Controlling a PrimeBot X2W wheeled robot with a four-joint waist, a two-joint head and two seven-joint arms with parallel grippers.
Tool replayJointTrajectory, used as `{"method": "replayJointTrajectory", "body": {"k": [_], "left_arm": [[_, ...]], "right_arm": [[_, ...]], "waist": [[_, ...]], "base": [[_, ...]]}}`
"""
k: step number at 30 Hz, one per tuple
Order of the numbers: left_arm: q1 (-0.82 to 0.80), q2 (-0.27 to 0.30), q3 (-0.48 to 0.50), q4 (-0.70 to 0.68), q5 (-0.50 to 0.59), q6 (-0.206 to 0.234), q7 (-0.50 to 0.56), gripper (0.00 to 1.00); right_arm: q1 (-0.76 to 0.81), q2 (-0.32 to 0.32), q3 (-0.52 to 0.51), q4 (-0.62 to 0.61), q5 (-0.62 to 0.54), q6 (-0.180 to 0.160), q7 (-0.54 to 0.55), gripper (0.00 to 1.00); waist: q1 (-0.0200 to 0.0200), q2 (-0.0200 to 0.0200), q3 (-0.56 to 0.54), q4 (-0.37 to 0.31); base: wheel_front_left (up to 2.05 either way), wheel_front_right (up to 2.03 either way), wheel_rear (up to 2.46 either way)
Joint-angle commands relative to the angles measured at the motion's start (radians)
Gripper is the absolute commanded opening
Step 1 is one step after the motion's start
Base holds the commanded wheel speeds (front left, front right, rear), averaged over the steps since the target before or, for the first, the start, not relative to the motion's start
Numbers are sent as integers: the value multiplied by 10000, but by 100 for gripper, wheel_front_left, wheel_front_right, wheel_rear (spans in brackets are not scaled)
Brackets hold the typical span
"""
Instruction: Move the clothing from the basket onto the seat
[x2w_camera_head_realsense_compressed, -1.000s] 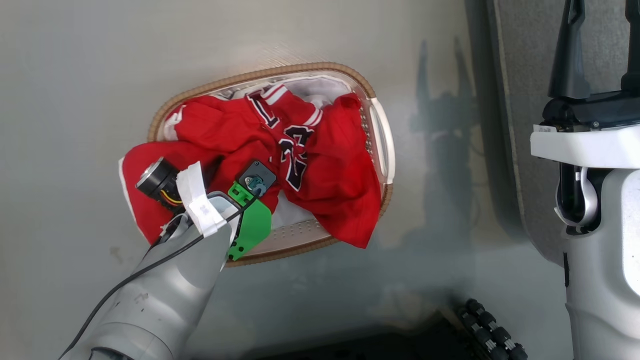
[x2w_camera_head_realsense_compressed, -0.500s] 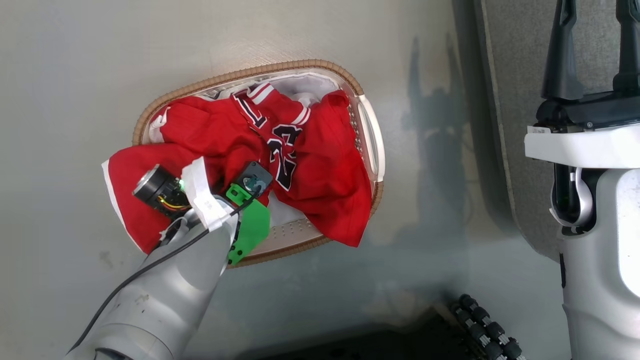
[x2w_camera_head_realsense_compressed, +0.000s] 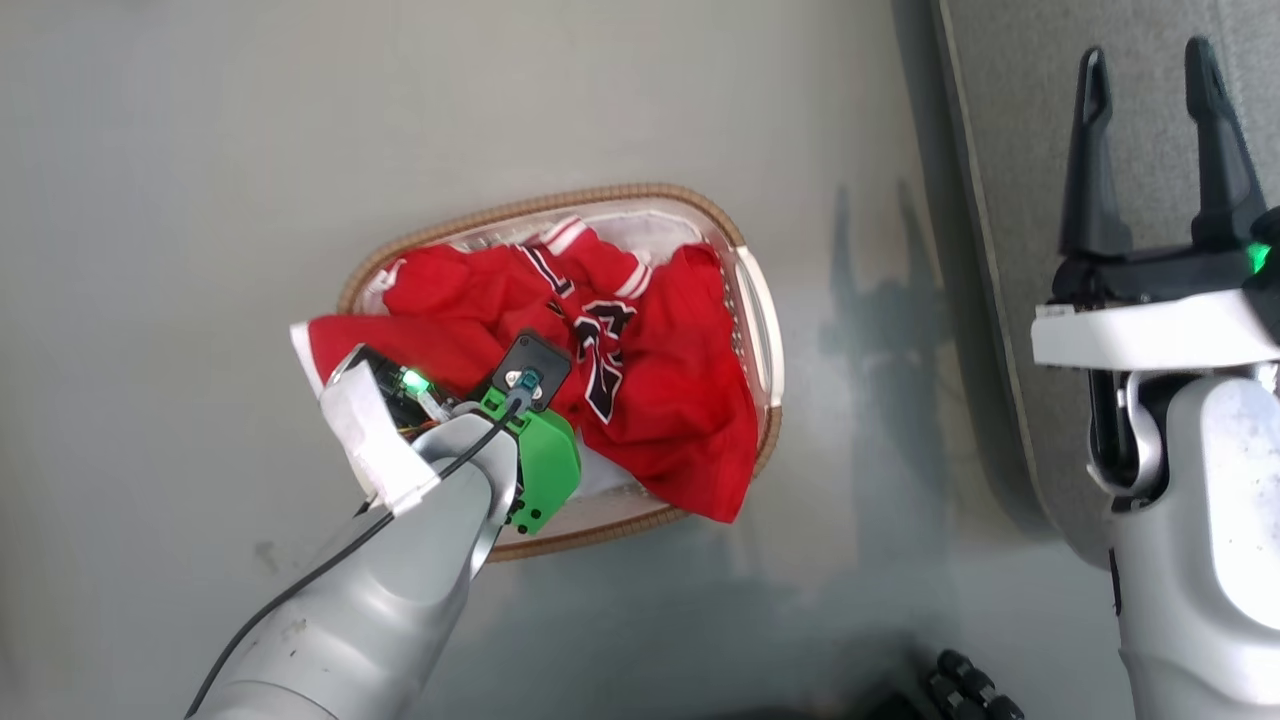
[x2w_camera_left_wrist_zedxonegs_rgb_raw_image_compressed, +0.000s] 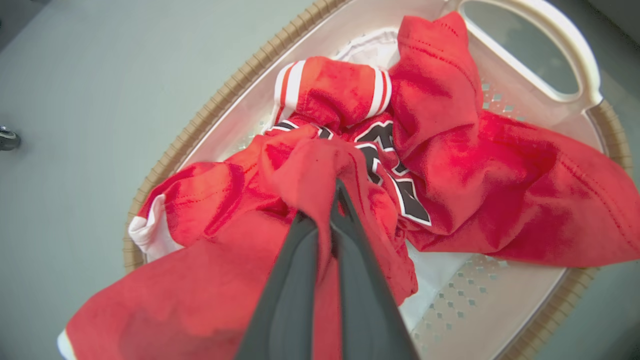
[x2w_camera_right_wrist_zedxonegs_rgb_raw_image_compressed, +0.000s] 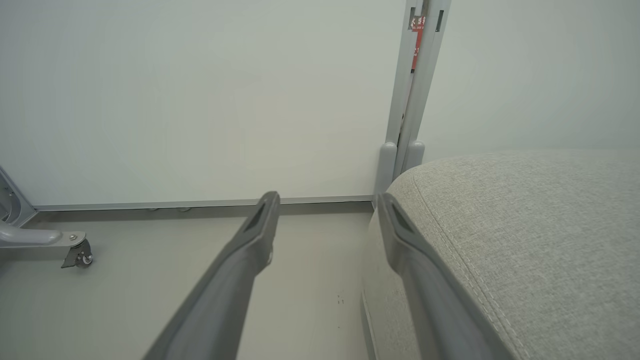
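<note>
Clothing (x2w_camera_left_wrist_zedxonegs_rgb_raw_image_compressed: 475, 175) clamped in closed left gripper (x2w_camera_left_wrist_zedxonegs_rgb_raw_image_compressed: 327, 205), basket (x2w_camera_left_wrist_zedxonegs_rgb_raw_image_compressed: 475, 310) right beneath it; right gripper (x2w_camera_right_wrist_zedxonegs_rgb_raw_image_compressed: 327, 197) wide and empty, seat (x2w_camera_right_wrist_zedxonegs_rgb_raw_image_compressed: 525, 225) just beside.

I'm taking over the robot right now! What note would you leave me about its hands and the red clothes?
Left gripper: shut on a fold of the red clothing, down in the basket.
Right gripper: open, holding nothing, by the edge of the grey seat.
Done: grip taken. All the clothing is in or draped over the basket.
Left to do: lift, carry to the seat, release, then probably return for the rest.
</note>
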Motion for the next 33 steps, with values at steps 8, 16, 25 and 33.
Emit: {"method": "replayJointTrajectory", "body": {"k": [8, 16, 25, 33], "left_arm": [[318, 38, 245, -654, -868, -347, -1210, 0], [227, 375, 168, -1617, -887, -734, -1572, 0], [-324, 1134, 135, -3107, -1092, -1191, -1379, 0], [-1290, 1583, 220, -4393, -1473, -1385, -772, 0]], "right_arm": [[1186, -45, -15, 595, -207, -3, -49, 100], [2332, -45, 201, 1096, -168, -3, -49, 100], [3006, -43, 729, 1472, -59, -3, -49, 100], [2899, -42, 1263, 1593, 9, -3, -49, 100]], "waist": [[0, 0, -2797, 884], [0, 0, -4953, 1126], [0, 0, -6423, 981], [0, 0, -6828, 829]], "base": [[0, 0, 0], [0, 0, 0], [0, 0, 0], [0, 0, 0]]}}
